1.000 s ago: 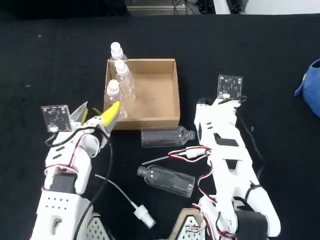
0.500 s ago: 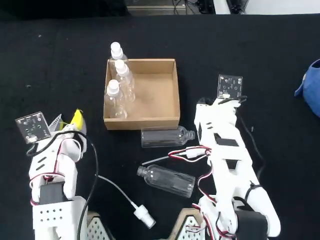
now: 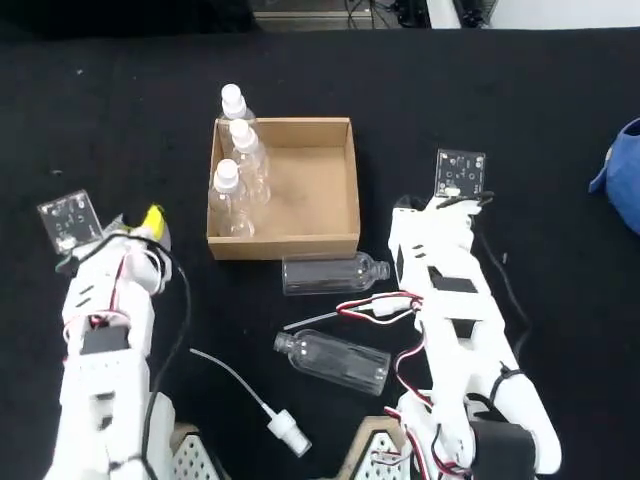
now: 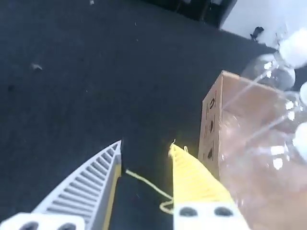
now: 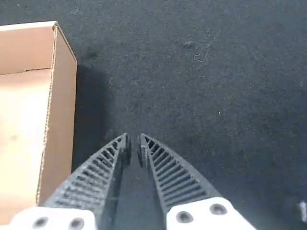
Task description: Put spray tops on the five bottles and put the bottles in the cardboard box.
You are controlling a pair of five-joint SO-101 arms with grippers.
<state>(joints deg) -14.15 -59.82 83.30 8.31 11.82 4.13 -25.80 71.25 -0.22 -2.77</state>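
The cardboard box (image 3: 300,190) stands mid-table, and three bottles with white spray tops (image 3: 240,165) stand along its left wall. Two uncapped clear bottles lie in front of it, one (image 3: 335,273) near the box and one (image 3: 333,361) closer in. A loose spray top (image 3: 288,432) with a long tube lies at the front. Another spray top (image 3: 385,308) lies beside the right arm (image 3: 440,280). My left gripper (image 4: 146,146) is open and empty, left of the box (image 4: 213,124). My right gripper (image 5: 133,143) is shut over bare table, right of the box (image 5: 29,110).
A blue object (image 3: 625,175) lies at the table's right edge. The tabletop is black cloth. The box's right half holds nothing. Red and white cables run along both arms.
The left arm has pulled back from the box's front left corner, leftward and away from the bottles. The right arm and the loose bottles have not moved.
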